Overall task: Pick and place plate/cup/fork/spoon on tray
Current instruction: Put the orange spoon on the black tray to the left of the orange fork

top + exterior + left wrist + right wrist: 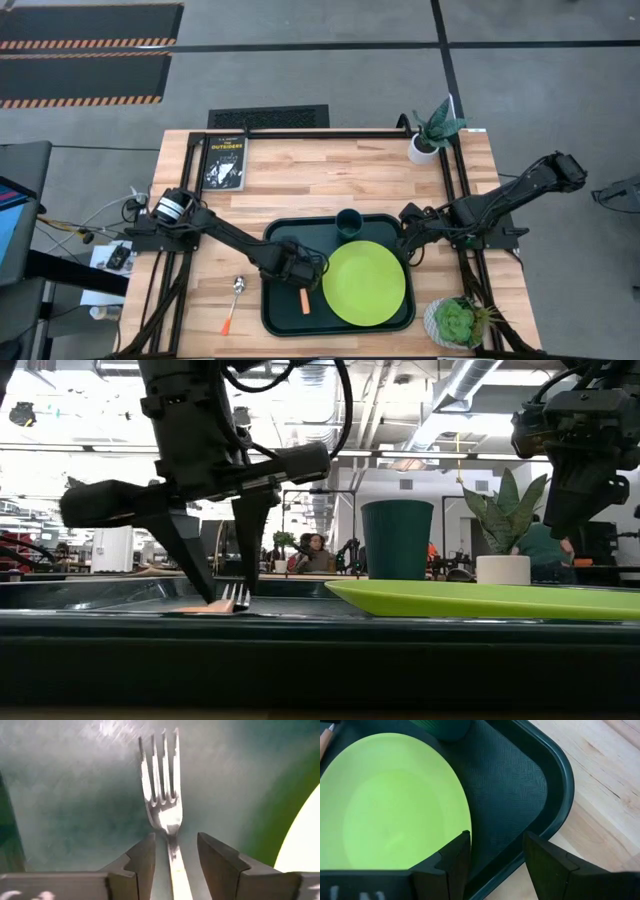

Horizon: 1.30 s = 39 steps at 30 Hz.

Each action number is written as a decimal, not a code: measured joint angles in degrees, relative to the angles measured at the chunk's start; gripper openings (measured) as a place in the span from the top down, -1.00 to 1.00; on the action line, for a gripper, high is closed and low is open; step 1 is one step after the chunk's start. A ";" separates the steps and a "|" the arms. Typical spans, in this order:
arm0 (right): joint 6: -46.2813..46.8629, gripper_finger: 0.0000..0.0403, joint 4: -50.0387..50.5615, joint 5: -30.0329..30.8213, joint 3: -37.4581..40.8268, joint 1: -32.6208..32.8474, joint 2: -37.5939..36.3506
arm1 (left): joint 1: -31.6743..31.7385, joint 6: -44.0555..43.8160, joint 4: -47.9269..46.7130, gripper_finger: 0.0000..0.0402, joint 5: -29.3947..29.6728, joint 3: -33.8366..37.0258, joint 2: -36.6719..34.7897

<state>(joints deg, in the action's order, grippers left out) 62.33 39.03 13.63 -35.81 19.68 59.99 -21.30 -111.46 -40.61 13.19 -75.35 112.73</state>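
The dark green tray (283, 318) lies at the table's near middle. The lime-green plate (364, 283) rests flat on its right half, and the teal cup (349, 222) stands upright at its far rim. The fork (162, 795) lies flat on the tray's left part, its orange handle (305, 301) toward the near edge. My left gripper (300, 270) is open, pointing down; its fingers stand on either side of the fork's neck, with gaps showing. The spoon (235, 298) lies on the table left of the tray. My right gripper (410, 240) is open and empty above the tray's right rim (560, 775).
A black book (225, 160) lies at the far left of the table. A white pot with a tall plant (430, 135) stands at the far right. A leafy succulent in a pot (455, 322) stands at the near right corner, next to the tray.
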 joint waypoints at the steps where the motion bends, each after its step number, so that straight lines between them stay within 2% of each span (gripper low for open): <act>1: 0.00 -0.02 0.00 0.00 0.00 0.00 0.00 | 0.30 0.85 0.43 0.35 -0.46 0.00 0.00; 10: 0.00 -0.02 0.02 -0.02 0.00 0.00 0.00 | 0.60 5.94 2.30 0.36 -5.60 0.00 0.02; 20: 0.00 -0.02 0.01 -0.02 0.00 0.00 0.00 | 0.61 6.30 0.07 0.36 -5.61 0.00 -0.13; 27: 0.02 -0.02 0.43 -0.02 0.00 0.00 0.00 | -0.87 11.96 -3.65 0.36 -7.07 0.00 -6.75; 31: 0.02 -0.02 0.71 -0.02 0.00 0.00 -0.02 | -3.99 13.44 -8.24 0.34 -9.61 -0.04 -10.13; 35: 0.02 -0.02 1.23 -0.02 0.00 0.00 0.00 | -9.14 11.79 -11.65 0.21 -13.65 -0.04 -10.51; 39: 0.02 -0.02 1.96 -0.02 0.00 0.00 0.00 | -14.40 6.34 -13.57 -0.05 -14.90 0.01 -10.51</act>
<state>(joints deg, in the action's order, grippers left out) 62.35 40.98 13.61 -35.81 19.68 59.99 -35.70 -105.12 -54.18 -1.71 -75.35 102.22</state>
